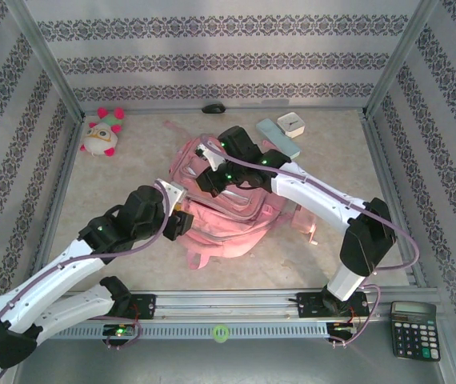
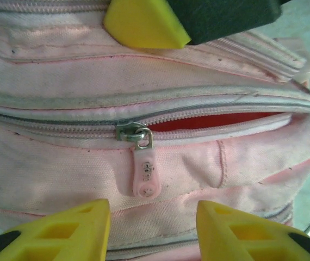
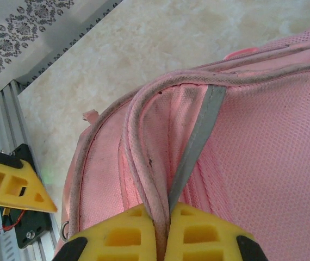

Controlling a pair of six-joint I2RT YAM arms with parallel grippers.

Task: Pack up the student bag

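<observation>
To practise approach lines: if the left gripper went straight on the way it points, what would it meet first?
Likely the zipper pull on the student bag, centred ahead of the left gripper; depth is unclear.

student bag partly covered, far object indistinct

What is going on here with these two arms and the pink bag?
Two robot arms are working on the pink student bag, which lies on the table. The jaws of the right arm are shut on a piped seam of the bag. The jaws of the left arm stand apart in front of the zipper pull, not touching it. That zipper is partly open, with red showing inside. A plush toy and a calculator lie outside the bag.
</observation>
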